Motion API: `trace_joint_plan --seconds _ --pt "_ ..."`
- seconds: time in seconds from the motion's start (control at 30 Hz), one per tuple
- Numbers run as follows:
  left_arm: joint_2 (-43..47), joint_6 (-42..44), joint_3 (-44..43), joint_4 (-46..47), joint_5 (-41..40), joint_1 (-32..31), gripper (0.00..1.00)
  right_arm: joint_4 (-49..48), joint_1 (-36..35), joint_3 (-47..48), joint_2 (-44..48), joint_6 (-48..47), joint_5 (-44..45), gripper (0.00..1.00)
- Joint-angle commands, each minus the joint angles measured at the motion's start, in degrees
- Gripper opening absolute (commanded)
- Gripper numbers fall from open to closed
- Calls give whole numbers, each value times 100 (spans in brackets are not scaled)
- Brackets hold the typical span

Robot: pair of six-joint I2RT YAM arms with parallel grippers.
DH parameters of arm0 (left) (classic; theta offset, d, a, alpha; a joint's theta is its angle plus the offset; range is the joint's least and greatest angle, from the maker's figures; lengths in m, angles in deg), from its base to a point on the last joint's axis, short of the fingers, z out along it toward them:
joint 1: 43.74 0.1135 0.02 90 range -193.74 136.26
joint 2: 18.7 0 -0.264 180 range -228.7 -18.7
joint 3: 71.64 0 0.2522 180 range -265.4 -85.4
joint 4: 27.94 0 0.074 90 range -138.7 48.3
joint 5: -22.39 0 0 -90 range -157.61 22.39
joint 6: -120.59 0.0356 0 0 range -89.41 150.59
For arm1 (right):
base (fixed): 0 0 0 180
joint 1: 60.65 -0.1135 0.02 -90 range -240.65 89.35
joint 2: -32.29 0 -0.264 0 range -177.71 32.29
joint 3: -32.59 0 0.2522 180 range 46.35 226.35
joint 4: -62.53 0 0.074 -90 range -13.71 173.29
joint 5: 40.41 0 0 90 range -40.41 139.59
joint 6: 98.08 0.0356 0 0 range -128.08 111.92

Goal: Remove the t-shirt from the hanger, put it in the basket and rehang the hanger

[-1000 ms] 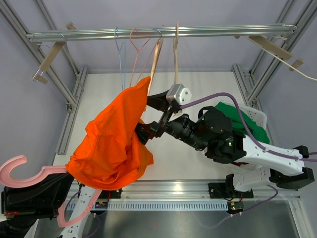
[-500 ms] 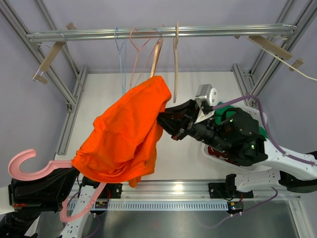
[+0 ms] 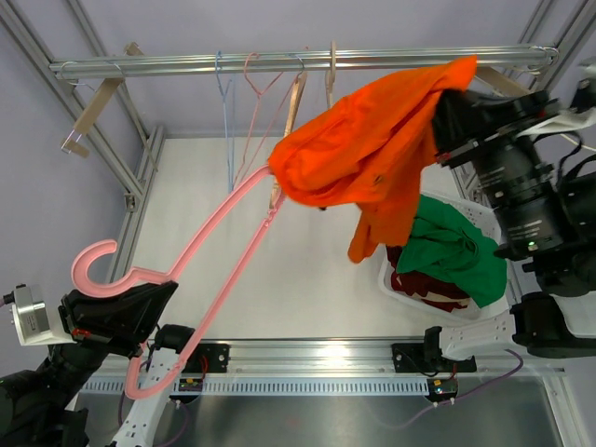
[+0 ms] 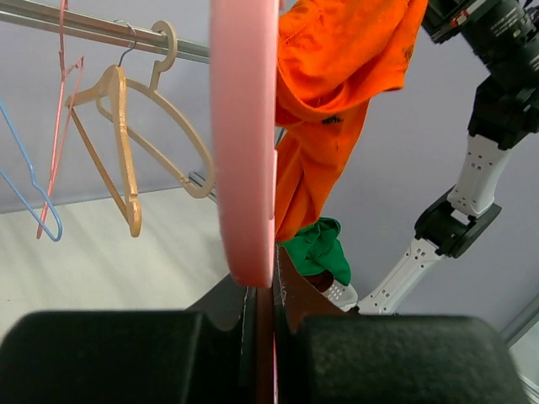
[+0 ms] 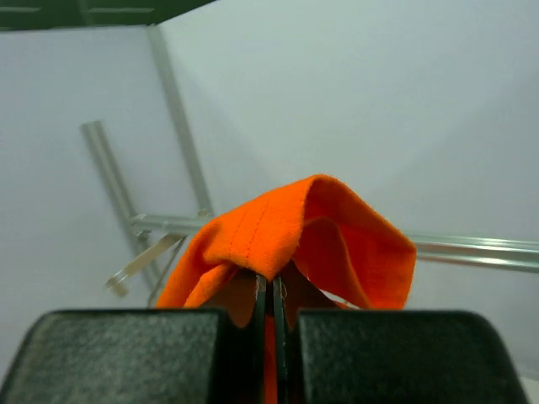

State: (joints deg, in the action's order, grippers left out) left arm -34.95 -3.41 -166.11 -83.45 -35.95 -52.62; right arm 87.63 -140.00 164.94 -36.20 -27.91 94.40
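Orange t-shirt (image 3: pixel 372 149) high, pink hanger (image 3: pixel 223 223) low
Right gripper (image 5: pixel 271 290) is clamped on the t-shirt; left gripper (image 4: pixel 264 295) is clamped on the hanger.

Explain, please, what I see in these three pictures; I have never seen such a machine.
These are two robot arms bolted at the edge of a table. One picture looks down from above; the other two come from a camera on each wrist. The left tool is shut on a pink hanger. The right tool is shut on an orange t-shirt, held high at the right, its lower edge near the hanger's tip. On the table stands a white basket with green and dark red clothes. A metal rail carries spare hangers.
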Motion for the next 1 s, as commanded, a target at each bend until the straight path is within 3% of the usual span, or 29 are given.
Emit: trace_joint_plan --seconds 0.0,0.13,0.2,0.37,0.4,0.5,0.53,0.7,0.8,0.97 --pt "-54 165 -94 177 -54 -52 0 -675 78 647 -235 -1618 1098 0" --pt "-36 192 -51 177 -63 -52 0 -1289 463 483 -192 -2576 1415 0" --pt "-1 201 -24 177 -81 -52 0 -1100 1121 -103 141 -2360 1442 0" --pt "8 244 -15 177 -125 -52 0 525 3054 -2210 1125 38 837 0" --pt "-10 245 -24 177 -134 -52 0 667 3745 -2600 1240 389 766 0" --pt "-53 306 -24 177 -142 -52 0 931 4898 -4138 1855 1804 415 0" --pt "-71 332 -24 177 -143 -52 0 993 5103 -4455 2005 2495 388 0" --pt "-220 394 -68 177 -177 -52 0 1458 5807 -6196 2665 4105 976 0" --pt "-335 569 -277 19 -509 -52 0 1951 6203 -7127 2806 5457 714 0" --pt "-624 851 -674 -201 -872 -52 0 1925 6327 -8533 2929 6982 265 0"
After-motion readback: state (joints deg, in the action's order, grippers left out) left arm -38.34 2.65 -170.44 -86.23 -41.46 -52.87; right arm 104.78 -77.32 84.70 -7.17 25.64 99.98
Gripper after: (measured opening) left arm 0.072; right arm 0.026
